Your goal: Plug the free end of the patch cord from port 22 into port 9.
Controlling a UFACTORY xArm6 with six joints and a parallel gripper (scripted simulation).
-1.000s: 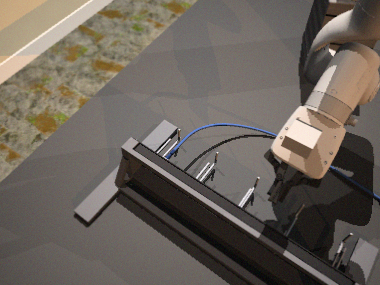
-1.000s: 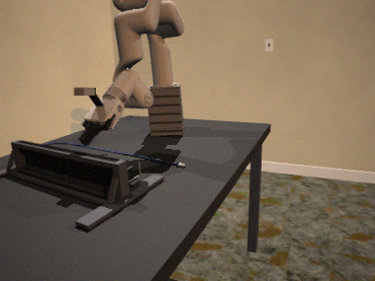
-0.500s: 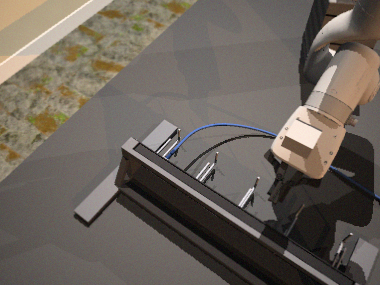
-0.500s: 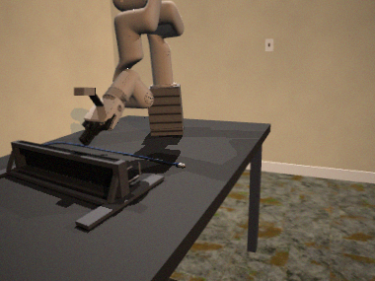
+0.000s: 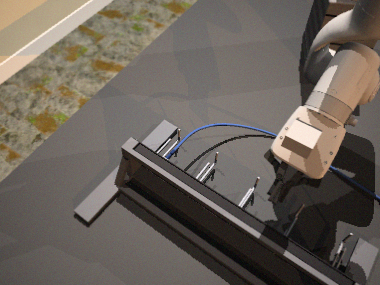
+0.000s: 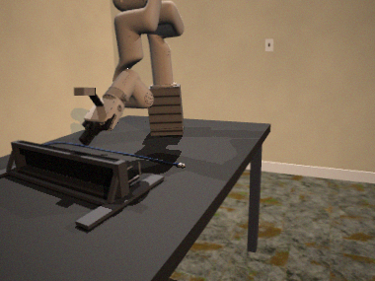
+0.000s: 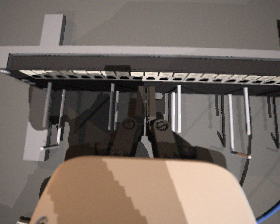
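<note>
The rack (image 5: 97,196) (image 6: 96,217) (image 7: 150,50) stands on the table. The wrist view shows its row of ports under small white plates, with numbers too small to read. My gripper (image 5: 273,199) (image 6: 85,141) (image 7: 145,96) is shut and empty. Its fingertips point at the port side, between wire hooks; I cannot tell if they touch the rack. The blue cord (image 5: 225,125) (image 6: 133,155) (image 7: 272,215) leaves the rack near one end and arcs behind my gripper. Its free plug (image 6: 182,166) (image 7: 21,220) lies on the table, beyond the rack's other end.
The blue cord's dark shadow runs along the table. Wire hooks (image 5: 246,197) (image 7: 179,107) stick out on the port side near the fingers. The rack's flat feet reach out at both ends. The table edge (image 6: 217,198) lies beyond the free plug's side.
</note>
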